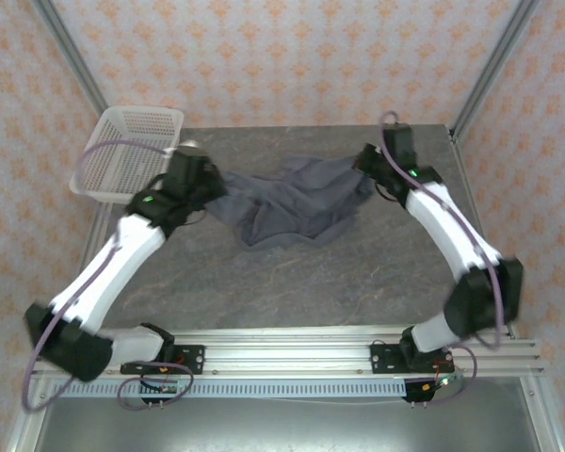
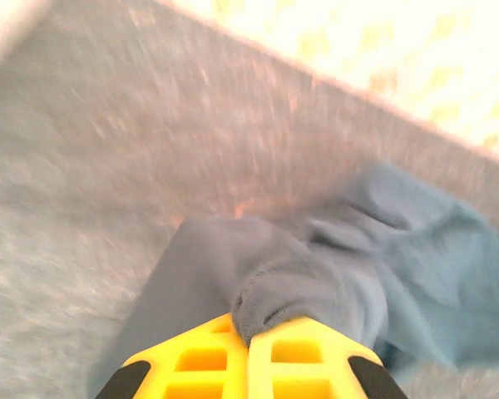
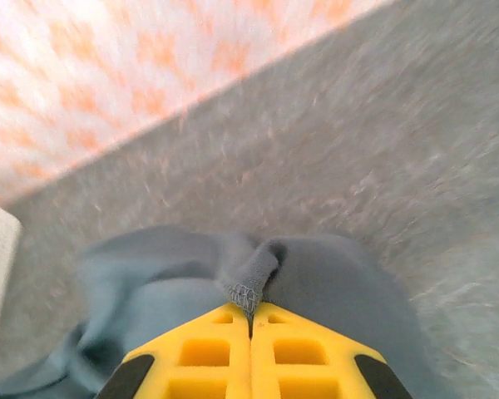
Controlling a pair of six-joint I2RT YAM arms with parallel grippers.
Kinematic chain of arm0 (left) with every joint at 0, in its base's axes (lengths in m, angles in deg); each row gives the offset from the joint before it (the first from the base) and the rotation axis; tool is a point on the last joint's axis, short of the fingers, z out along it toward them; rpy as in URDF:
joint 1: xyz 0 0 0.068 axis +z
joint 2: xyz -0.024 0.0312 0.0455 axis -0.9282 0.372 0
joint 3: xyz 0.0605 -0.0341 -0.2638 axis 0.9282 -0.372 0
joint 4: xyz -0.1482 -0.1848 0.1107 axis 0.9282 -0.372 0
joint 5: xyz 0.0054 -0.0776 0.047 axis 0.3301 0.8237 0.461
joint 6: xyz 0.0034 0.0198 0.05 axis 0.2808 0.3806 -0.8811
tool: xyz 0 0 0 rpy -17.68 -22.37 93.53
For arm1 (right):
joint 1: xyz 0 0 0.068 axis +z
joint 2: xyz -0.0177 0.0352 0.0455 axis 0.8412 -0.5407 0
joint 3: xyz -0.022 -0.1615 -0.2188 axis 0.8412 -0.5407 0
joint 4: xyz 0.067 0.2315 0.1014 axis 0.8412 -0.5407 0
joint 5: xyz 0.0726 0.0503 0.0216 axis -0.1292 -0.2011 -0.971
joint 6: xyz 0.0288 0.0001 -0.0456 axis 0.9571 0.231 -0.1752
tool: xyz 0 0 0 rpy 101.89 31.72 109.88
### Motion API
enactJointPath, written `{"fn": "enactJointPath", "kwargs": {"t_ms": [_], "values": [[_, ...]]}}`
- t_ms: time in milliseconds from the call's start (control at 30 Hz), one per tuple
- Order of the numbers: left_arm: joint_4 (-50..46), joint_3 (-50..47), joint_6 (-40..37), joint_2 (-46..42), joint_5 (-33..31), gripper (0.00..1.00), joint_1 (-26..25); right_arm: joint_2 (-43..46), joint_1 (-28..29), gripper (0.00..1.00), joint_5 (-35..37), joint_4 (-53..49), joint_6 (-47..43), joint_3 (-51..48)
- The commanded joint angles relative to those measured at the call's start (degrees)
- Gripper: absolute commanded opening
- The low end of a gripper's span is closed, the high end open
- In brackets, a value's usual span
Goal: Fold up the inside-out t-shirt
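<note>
The t-shirt (image 1: 297,202) hangs crumpled over the far middle of the table (image 1: 311,282). It's strung out between the two arms, with loose folds sagging toward the near side. The left gripper (image 2: 249,334) has its yellow fingers clamped on a bunched wad at the shirt's left end. The right gripper (image 3: 251,309) is pinched onto a stitched hem bit at the right end. Both wrist views are pretty blurry, fwiw. A white mesh basket (image 1: 132,141) sits at the far left corner, right next to the left arm's wrist and a little apart from the cloth. An orange-patterned wall (image 1: 292,56) closes off the back.
</note>
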Motion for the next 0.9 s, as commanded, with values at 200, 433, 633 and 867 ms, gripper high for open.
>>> {"fn": "enactJointPath", "kwargs": {"t_ms": [200, 433, 633, 867], "values": [[-12.0, -14.9, -3.8, 1.3, -8.1, 0.00, 1.3, 20.1, 14.1, 0.13, 2.5, 1.6, 16.2, -40.1], [-9.5, -14.4, -0.9, 12.0, -7.8, 0.00, 1.5, 32.4, 13.8, 0.71, 19.5, -14.6, 8.1, -32.3], [-6.7, -13.7, -0.6, 12.8, -6.4, 0.00, 1.5, 19.3, 5.3, 0.84, 17.7, -16.7, 7.2, -26.8], [-7.0, -14.4, -1.3, 12.8, -6.2, 0.00, 1.5, 0.8, 1.7, 0.73, 6.1, -7.7, 5.7, -21.5]]}}
